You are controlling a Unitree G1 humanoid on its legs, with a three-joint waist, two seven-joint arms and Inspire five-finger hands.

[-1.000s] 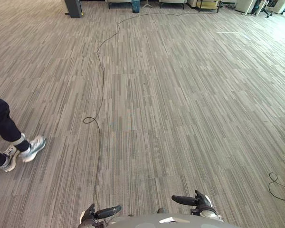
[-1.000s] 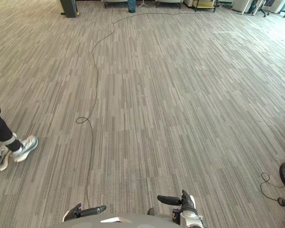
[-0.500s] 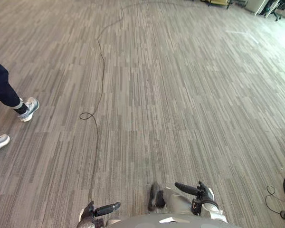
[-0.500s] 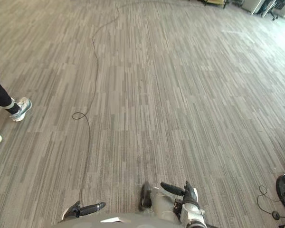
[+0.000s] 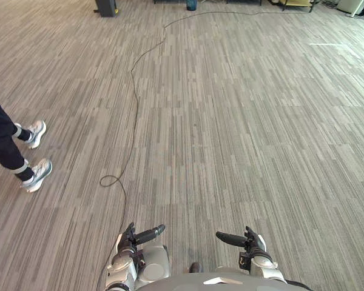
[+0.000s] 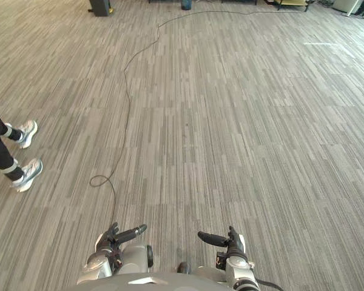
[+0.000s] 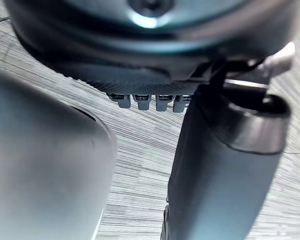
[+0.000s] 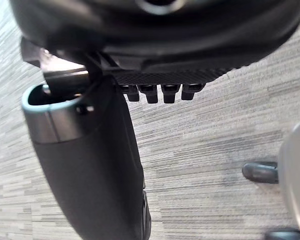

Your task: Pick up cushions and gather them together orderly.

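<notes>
No cushion lies on the stretch of grey striped carpet point(image 5: 242, 133) in front of me. My left hand point(image 5: 135, 238) hangs low at the near edge of the eye views, fingers relaxed, thumb pointing inward, holding nothing. My right hand point(image 5: 245, 240) hangs beside it in the same pose, also empty. In the left wrist view the left hand's thumb point(image 7: 217, 170) and short row of fingers stand over bare carpet. The right wrist view shows the right hand's thumb point(image 8: 90, 165) over carpet in the same way.
A person in dark trousers and white shoes point(image 5: 34, 174) stands at the left, about a stride from me. A dark stand point(image 5: 107, 7) is at the far back left. Open carpet stretches ahead and to the right.
The camera has swung, so the whole floor has shifted in view. The person's feet have stepped to a new spot at the left. Both hands stay low and empty.
</notes>
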